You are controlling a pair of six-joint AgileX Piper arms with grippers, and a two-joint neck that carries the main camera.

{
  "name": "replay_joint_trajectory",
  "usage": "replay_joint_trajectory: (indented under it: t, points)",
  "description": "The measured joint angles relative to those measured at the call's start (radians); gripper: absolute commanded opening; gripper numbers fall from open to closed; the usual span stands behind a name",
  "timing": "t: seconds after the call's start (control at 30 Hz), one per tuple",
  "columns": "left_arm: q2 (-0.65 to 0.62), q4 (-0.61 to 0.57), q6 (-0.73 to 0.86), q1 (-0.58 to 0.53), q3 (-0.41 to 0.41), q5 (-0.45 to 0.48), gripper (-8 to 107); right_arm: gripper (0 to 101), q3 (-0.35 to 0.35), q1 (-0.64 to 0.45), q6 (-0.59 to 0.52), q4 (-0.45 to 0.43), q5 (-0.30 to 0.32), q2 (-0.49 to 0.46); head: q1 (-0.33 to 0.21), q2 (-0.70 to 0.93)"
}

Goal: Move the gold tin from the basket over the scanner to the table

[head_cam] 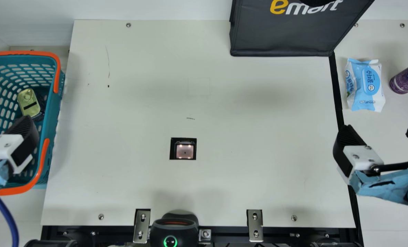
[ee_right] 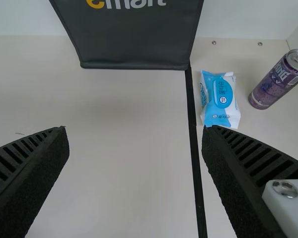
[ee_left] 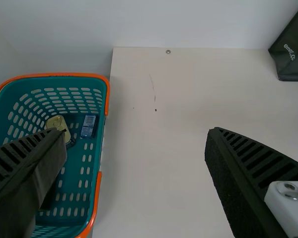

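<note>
Left gripper (head_cam: 18,137) and right gripper (head_cam: 379,129) spread, gold tin (head_cam: 28,101) in basket (head_cam: 22,53).
Main view gives us the scanner (head_cam: 185,151); left wrist view, a barcoded pack (ee_left: 88,127).

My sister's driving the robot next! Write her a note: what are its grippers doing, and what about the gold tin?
Left gripper: open, holding nothing, at the basket.
Right gripper: open, holding nothing, above the table's right side.
Gold tin: in the basket, not gripped.
Scanner: set into the table.
Done: no part of the tin's move.
Left to do: grip the tin, carry it over the scanner, put it on the table.
</note>
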Motion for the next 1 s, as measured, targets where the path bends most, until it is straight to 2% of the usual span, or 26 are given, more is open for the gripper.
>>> replay_joint_trajectory:
  t: [0.1,0.6,1.0]
  points:
    - [0.000,0.000,0.000,0.000,0.000,0.000,90,95,0.000,0.000,0.000,0.000,0.000,0.000,-0.002,0.017]
    - [0.000,0.000,0.000,0.000,0.000,0.000,90,95,0.000,0.000,0.000,0.000,0.000,0.000,0.000,0.342]
    - [0.017,0.016,-0.024,0.024,-0.002,-0.007,90,95,0.000,0.000,0.000,0.000,0.000,0.000,0.000,0.348]
